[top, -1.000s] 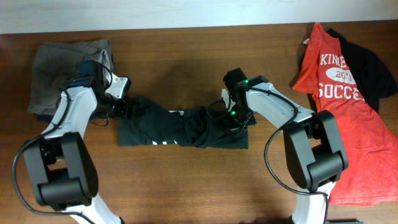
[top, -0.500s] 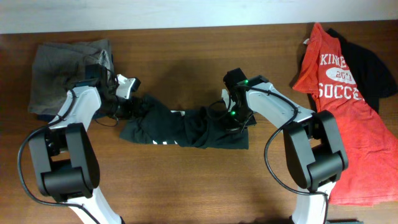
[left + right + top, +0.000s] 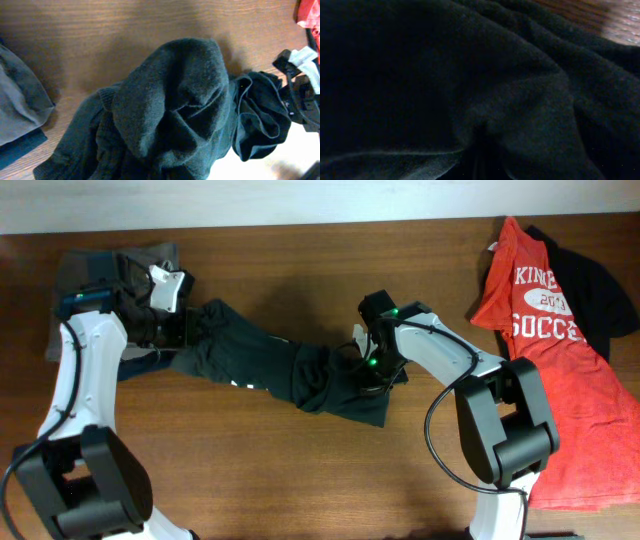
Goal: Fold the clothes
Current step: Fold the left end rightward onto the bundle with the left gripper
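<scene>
A black T-shirt (image 3: 270,365) with a bit of white lettering stretches diagonally across the table's middle. My left gripper (image 3: 188,330) is shut on its bunched left end, beside the grey pile. In the left wrist view the bunched black T-shirt (image 3: 175,110) fills the middle of the frame. My right gripper (image 3: 372,378) is shut on the shirt's right end, pressed low into the folds. The right wrist view holds mostly dark cloth (image 3: 470,90). A red T-shirt (image 3: 540,330) with white "SOCCER" print lies at the right, over another black one (image 3: 600,290).
A folded grey piece (image 3: 90,280) lies at the back left with a navy piece (image 3: 135,362) under its near edge; my left gripper is raised over the wooden table (image 3: 300,480), my right one is low. The grey cloth (image 3: 20,105) is just left of my left gripper.
My left gripper has shut on the black T-shirt's left end and pulled it up and back, drawing the shirt out diagonally. The right arm has stayed put.
</scene>
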